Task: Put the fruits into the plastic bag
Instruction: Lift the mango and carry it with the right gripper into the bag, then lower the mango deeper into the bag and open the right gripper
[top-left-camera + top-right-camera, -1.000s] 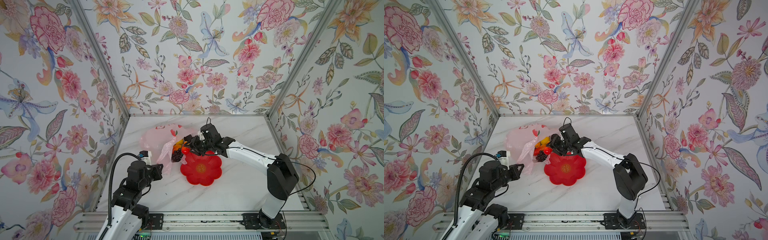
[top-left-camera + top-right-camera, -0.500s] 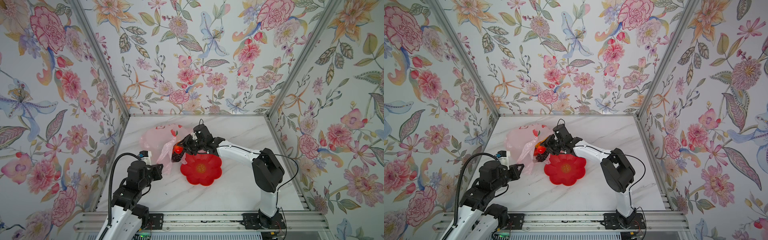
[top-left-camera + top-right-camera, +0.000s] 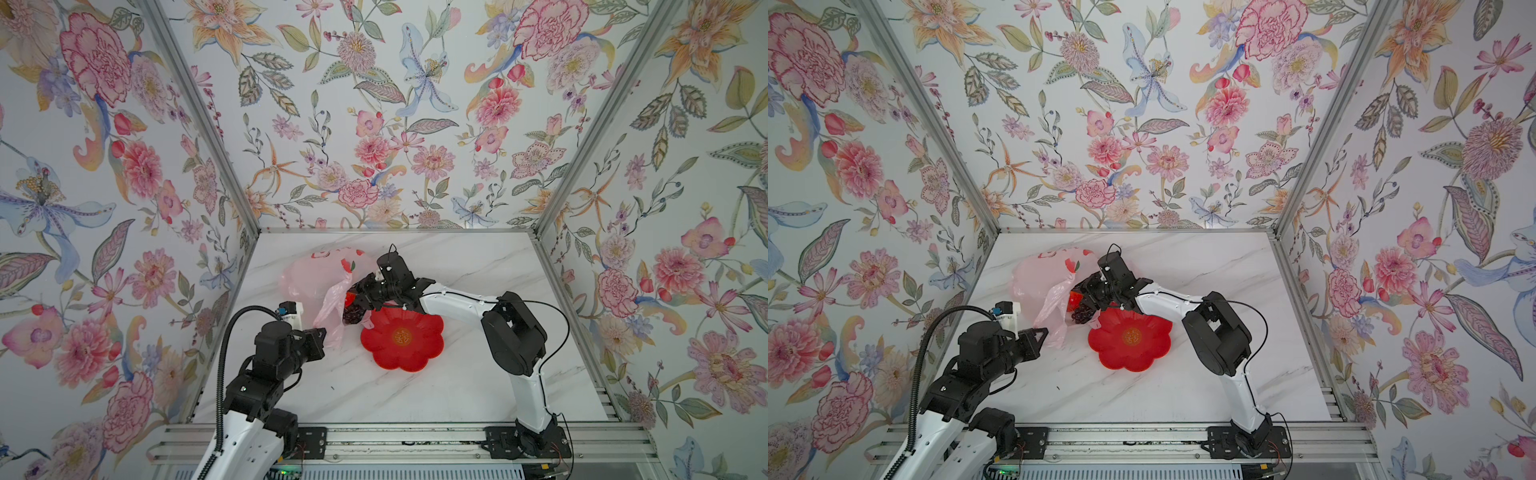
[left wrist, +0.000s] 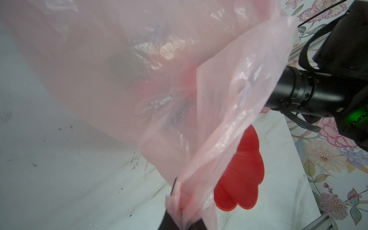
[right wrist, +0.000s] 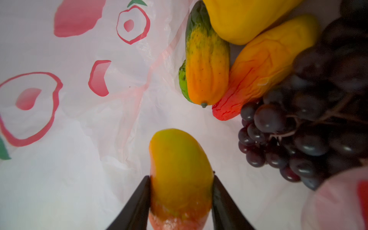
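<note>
While right jaws clamp mango (image 5: 180,171) inside bag (image 5: 79,123), grapes (image 5: 302,131) crowd beside.

A mango (image 5: 180,175) (held) and grapes (image 5: 310,123) sit inside the pink bag (image 5: 79,123).

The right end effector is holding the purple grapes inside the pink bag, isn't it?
No. The right end effector is holding a mango inside the pink bag; the purple grapes lie loose beside it. The right wrist view shows this.

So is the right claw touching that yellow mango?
Touching. The right wrist view shows the right gripper with both black fingers pressed against the sides of the mango, with no gap.
</note>
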Action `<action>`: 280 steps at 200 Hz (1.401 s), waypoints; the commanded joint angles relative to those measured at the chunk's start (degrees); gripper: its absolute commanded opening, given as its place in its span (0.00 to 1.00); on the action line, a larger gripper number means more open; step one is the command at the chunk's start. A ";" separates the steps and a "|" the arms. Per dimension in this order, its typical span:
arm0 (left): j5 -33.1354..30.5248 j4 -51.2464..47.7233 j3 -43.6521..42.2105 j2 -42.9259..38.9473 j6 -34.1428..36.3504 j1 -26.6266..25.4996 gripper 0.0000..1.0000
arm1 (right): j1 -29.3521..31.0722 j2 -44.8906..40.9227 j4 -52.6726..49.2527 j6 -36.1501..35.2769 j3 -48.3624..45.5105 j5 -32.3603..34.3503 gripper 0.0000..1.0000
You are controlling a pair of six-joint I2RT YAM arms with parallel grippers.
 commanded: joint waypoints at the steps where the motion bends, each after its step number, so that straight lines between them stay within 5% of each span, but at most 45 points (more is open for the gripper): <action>1: 0.30 1.06 -1.01 -0.52 1.26 0.27 0.00 | 0.53 1.95 4.49 3.06 1.99 -0.83 0.45; 220: 0.49 1.10 -1.09 -0.64 1.26 0.31 0.00 | 3.54 18.46 5.73 7.52 18.73 -5.40 0.49; 280: 0.49 1.16 -1.17 -0.78 1.29 0.30 0.00 | 3.89 19.59 6.10 8.06 19.92 -6.09 0.66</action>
